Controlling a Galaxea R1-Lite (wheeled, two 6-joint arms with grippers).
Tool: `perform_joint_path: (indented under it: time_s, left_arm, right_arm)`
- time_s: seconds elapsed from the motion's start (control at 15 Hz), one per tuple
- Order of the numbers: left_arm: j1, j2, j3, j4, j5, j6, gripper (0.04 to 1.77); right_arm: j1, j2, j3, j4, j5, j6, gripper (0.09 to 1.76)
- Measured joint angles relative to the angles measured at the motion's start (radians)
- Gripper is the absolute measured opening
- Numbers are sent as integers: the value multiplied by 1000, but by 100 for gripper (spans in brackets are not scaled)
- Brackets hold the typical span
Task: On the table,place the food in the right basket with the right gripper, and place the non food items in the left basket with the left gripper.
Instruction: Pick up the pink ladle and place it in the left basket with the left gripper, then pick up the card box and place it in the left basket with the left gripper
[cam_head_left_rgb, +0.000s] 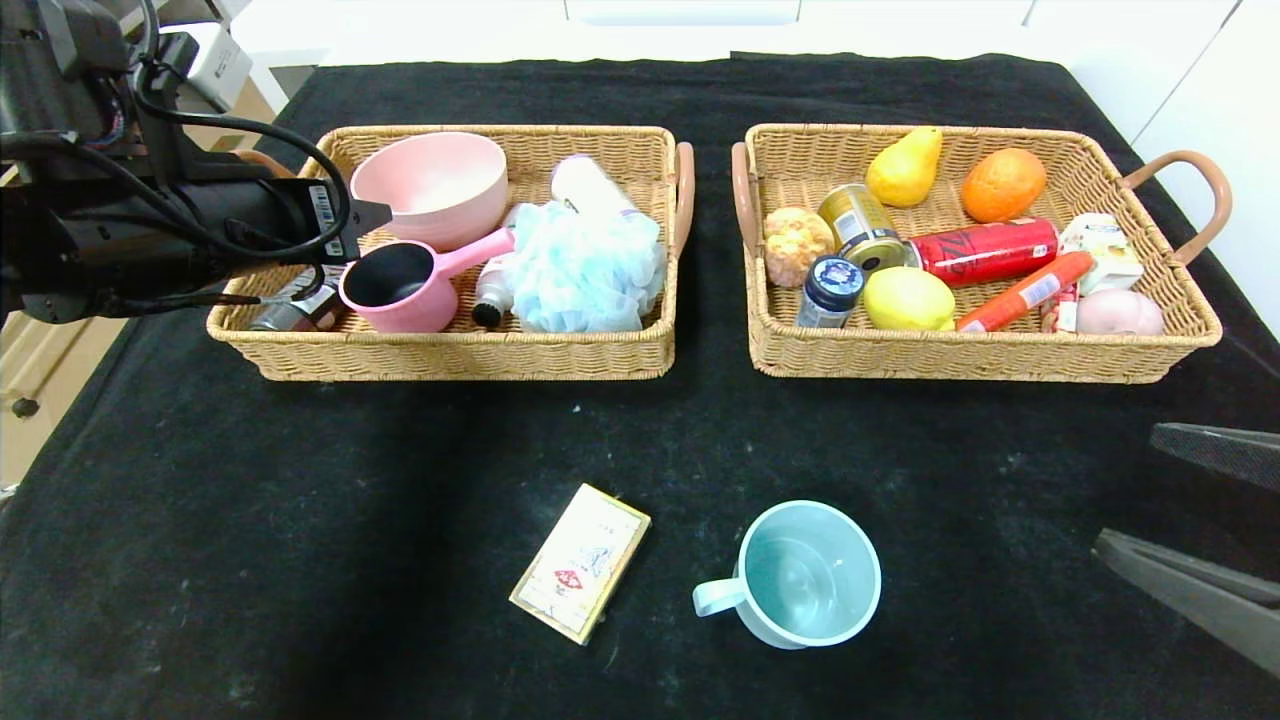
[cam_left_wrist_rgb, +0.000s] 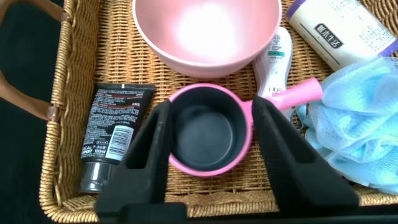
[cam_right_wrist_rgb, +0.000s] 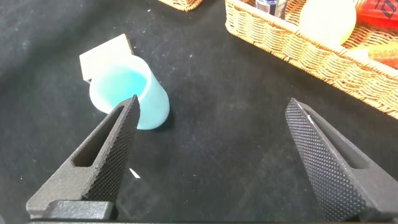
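Left wrist view: left tool (cam_left_wrist_rgb: 211, 134) released, straddling pink pan (cam_left_wrist_rgb: 208, 134) in left basket (cam_left_wrist_rgb: 74, 74); right tool (cam_right_wrist_rgb: 214, 134) released.

Looks like a lab-style test setup rather than a lived-in home: a table (cam_head_left_rgb: 300, 560) draped in black cloth, two matching wicker baskets (cam_head_left_rgb: 460, 355) (cam_head_left_rgb: 980, 360) of mixed props, plain white panels behind, and a pale wooden drawer unit (cam_head_left_rgb: 30, 390) at the left edge.
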Motion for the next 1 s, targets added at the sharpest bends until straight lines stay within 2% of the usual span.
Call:
perform_joint_path:
  time_s: [0.27, 0.4, 0.6, 0.8, 1.0]
  left_arm:
    - [-15, -35, 20, 18, -2, 3, 129]
    - [-62, -76, 64, 43, -6, 16, 139]
    - [-178, -140, 134, 118, -18, 34, 149]
    - [-308, -184, 163, 235, -20, 43, 156]
    - [-414, -192, 199, 296, -8, 55, 161]
  right_arm:
    - [0, 0, 0, 0, 0, 0, 171]
    - [0, 0, 0, 0, -1, 0, 171]
    - [0, 0, 1, 0, -1, 0, 171]
    - [0, 0, 2, 0, -1, -1, 171]
    - [0, -1, 1, -1, -1, -2, 171]
